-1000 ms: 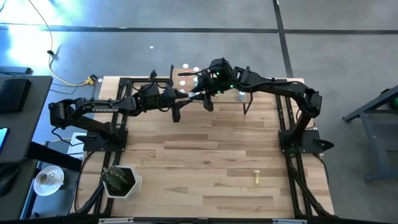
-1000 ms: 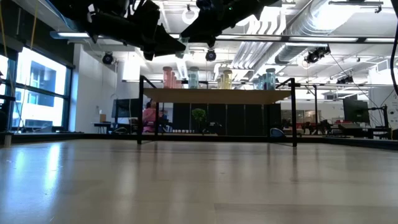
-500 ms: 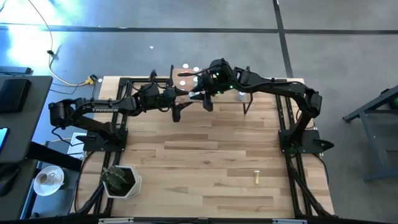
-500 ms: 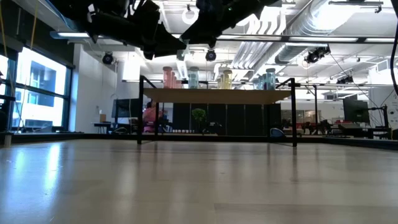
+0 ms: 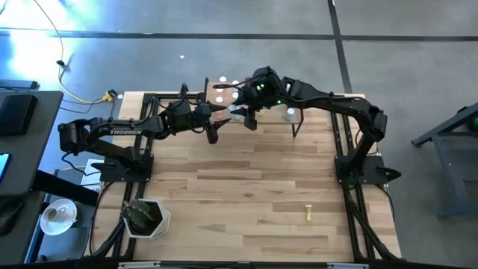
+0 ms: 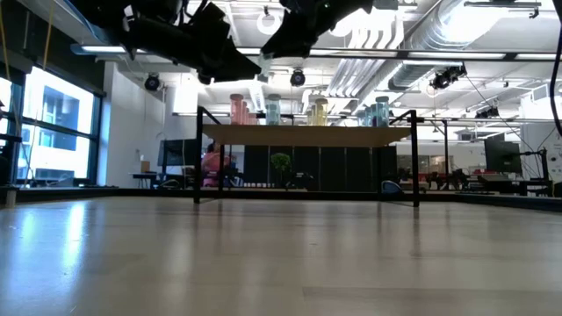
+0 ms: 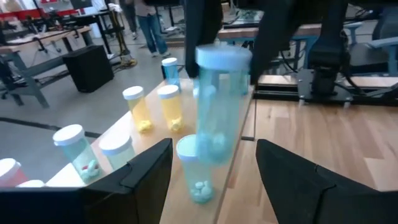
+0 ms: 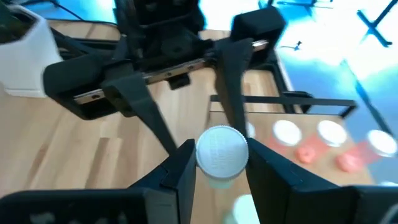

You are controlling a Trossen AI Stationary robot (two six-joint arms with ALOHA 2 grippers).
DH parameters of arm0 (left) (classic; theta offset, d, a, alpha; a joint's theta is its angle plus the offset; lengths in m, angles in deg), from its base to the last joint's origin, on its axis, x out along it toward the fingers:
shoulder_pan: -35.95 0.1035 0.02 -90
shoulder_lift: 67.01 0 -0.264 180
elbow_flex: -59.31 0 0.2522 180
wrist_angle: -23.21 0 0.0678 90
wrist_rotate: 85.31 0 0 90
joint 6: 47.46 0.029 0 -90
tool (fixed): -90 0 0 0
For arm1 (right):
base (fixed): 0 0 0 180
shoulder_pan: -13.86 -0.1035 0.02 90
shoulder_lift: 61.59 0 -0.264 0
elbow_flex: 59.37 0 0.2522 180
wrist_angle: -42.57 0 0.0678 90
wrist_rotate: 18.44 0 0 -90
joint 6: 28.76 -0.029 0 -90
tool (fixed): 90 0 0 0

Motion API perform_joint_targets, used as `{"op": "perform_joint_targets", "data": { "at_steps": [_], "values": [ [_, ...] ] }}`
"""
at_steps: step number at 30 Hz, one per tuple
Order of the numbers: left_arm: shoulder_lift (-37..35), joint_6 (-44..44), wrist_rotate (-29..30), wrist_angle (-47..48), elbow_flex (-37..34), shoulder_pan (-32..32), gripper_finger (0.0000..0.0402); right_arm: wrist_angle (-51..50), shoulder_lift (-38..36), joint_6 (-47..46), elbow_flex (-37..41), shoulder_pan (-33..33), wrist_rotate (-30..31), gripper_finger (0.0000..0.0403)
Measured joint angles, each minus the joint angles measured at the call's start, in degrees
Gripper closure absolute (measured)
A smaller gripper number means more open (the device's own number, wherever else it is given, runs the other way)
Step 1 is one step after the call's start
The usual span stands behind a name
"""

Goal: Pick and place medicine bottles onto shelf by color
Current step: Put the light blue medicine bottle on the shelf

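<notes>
A pale blue medicine bottle [image 7: 214,115] with a white cap hangs above the shelf [image 6: 307,135], with my right gripper [image 8: 222,163] shut on it. My left gripper [image 7: 214,146] is open; its fingers stand on either side of the bottle's lower body, apart from it. In the high view both grippers meet over the shelf's near left part, the left gripper [image 5: 215,121] beside the right gripper [image 5: 246,116]. On the shelf stand yellow bottles [image 7: 169,106], blue-green bottles [image 7: 78,149] and red bottles [image 8: 292,142]. Another pale bottle [image 7: 196,169] stands right under the held one. My right gripper pinches the bottle at its white cap [image 8: 222,149] between its two fingers [image 8: 183,171]. The fingers come slanting down from above. The bottle hangs about upright below them, clear of the shelf and of the bottle under it.
A yellow bottle [image 5: 307,214] lies on the tabletop near the front right. A white pot with a green plant [image 5: 146,218] stands at the front left corner. The wooden tabletop between them and the shelf is bare.
My left gripper has opened around the pale blue bottle, which stays in my right gripper above the shelf.
</notes>
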Motion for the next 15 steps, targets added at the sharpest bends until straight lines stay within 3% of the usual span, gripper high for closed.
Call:
{"op": "perform_joint_targets", "data": {
  "at_steps": [4,15],
  "values": [
    [-0.07,1.37,1.52,0.00,0.00,0.00,0.0179,-2.62,0.00,2.00,-2.50,0.07,2.08,0.0291],
    [-0.07,1.87,2.57,0.28,0.00,0.00,0.0179,-5.10,0.00,3.22,-6.03,5.30,0.34,0.0291]
  ]
}}
